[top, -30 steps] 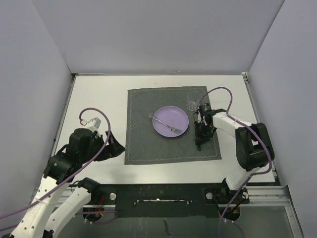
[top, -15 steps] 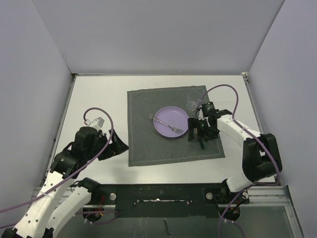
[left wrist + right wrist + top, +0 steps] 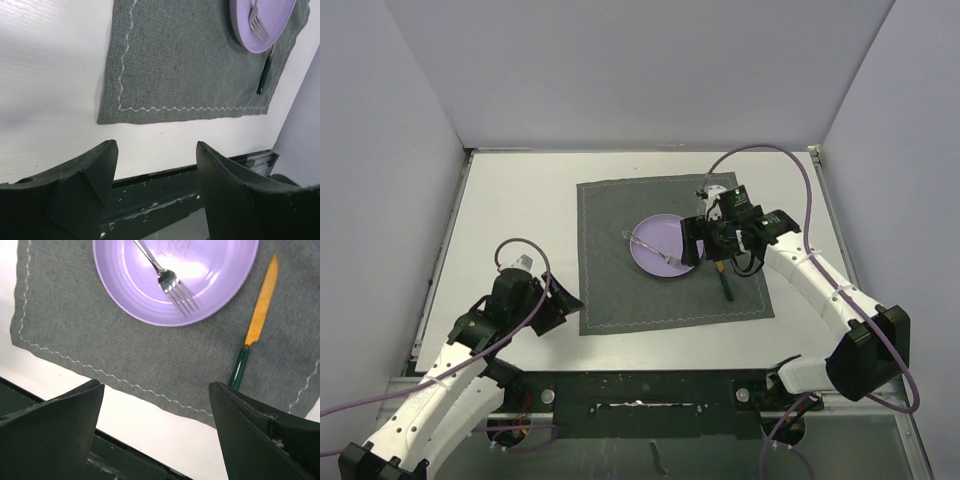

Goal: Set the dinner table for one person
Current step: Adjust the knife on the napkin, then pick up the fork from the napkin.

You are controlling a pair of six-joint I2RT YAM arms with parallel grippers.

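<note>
Bench (image 3: 510,220) spans the workspace, carrying the placemat (image 3: 620,290) — plate (image 3: 645,265), fork (image 3: 167,282) on it, knife (image 3: 260,305) just right. Right pincer (image 3: 156,390) wide, empty above plate; left pincer (image 3: 156,147) apart, empty. Fork likely next — pinch its handle squarely, lift clear.

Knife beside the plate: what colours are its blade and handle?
Knife: orange blade, dark green handle; clearest in the right wrist view.

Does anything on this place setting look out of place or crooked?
Yes: the silver metal fork lies inside the round purple plate rather than beside it on the dark grey cloth placemat. The orange-bladed green-handled knife lies slightly slanted beside the plate.
</note>
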